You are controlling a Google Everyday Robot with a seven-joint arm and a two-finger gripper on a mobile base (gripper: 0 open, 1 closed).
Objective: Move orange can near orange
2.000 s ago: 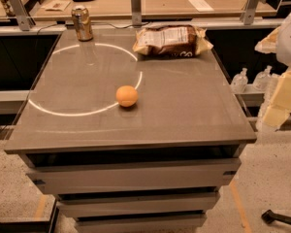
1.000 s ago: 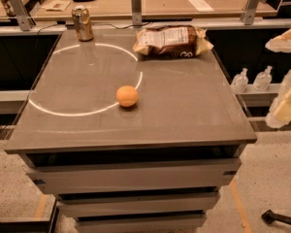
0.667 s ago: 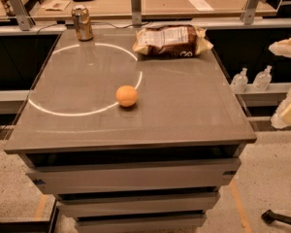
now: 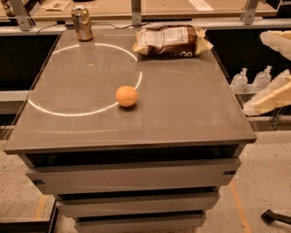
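The orange can (image 4: pixel 82 23) stands upright at the table's far left corner, orange-brown with a silver top. The orange (image 4: pixel 126 96) lies near the middle of the table, on the edge of a bright ring of light. My gripper (image 4: pixel 256 73) hangs off the table's right side, beyond the edge, far from both. Its two cream fingers (image 4: pixel 279 96) are spread wide apart and hold nothing.
A brown-and-white snack bag (image 4: pixel 171 41) lies at the table's far right. The grey table (image 4: pixel 184 115) has drawers below its front edge. Plastic bottles (image 4: pixel 240 79) stand low to the right. A wooden bench with metal posts (image 4: pixel 136 4) runs behind.
My gripper drifted toward the right edge of the view, then came back a little to the left, its fingers lying flatter. The can, the orange and the bag have not moved.
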